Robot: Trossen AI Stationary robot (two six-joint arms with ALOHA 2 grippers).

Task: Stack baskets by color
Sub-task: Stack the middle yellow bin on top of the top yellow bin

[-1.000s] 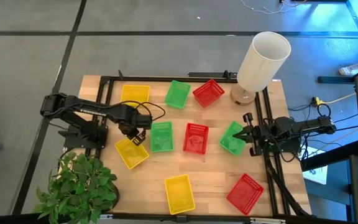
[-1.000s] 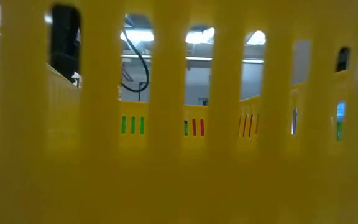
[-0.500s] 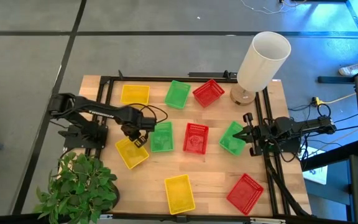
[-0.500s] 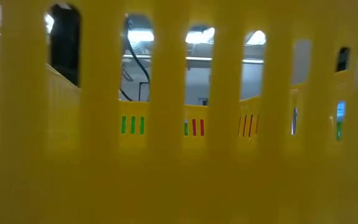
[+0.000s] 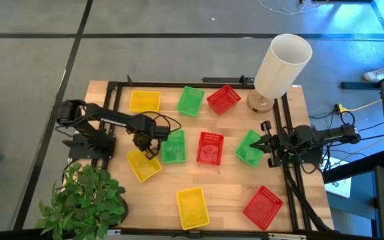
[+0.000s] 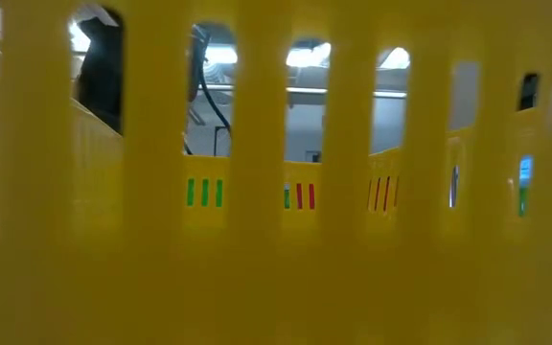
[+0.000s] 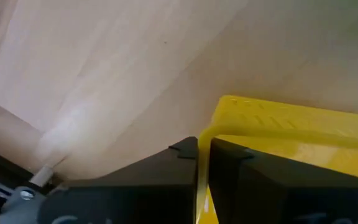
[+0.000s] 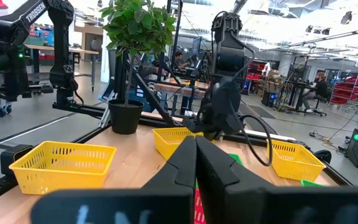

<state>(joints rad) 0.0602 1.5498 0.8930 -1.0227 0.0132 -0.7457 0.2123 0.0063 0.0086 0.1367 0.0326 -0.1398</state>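
Nine small mesh baskets lie bottom-down on the wooden table. A yellow basket (image 5: 145, 101), a green one (image 5: 190, 100) and a red one (image 5: 223, 99) stand in the far row. Green (image 5: 173, 146), red (image 5: 209, 147) and green (image 5: 249, 148) baskets fill the middle. Another yellow basket (image 5: 192, 207) and a red one (image 5: 263, 207) sit near the front. My left gripper (image 5: 149, 149) points down, shut on the slanted yellow basket (image 5: 142, 165) at the left. My right gripper (image 5: 264, 144) waits shut and level at the right, beside the right green basket. My left gripper pinches a side wall of the slanted yellow basket (image 7: 204, 134) near its far right corner, one finger inside the basket and one outside. The fingers come from above, pointing down. The basket's bottom rests on the table.
A tall white cylinder (image 5: 282, 67) stands at the far right corner. A potted plant (image 5: 85, 200) sits at the near left. The black frame (image 5: 179, 84) runs along the table's edges. The front yellow basket's wall (image 6: 276, 278) fills the low view.
My left gripper has come down onto the slanted yellow basket, moving slightly toward the table's right, and has shut on its wall. The basket stays on the table.
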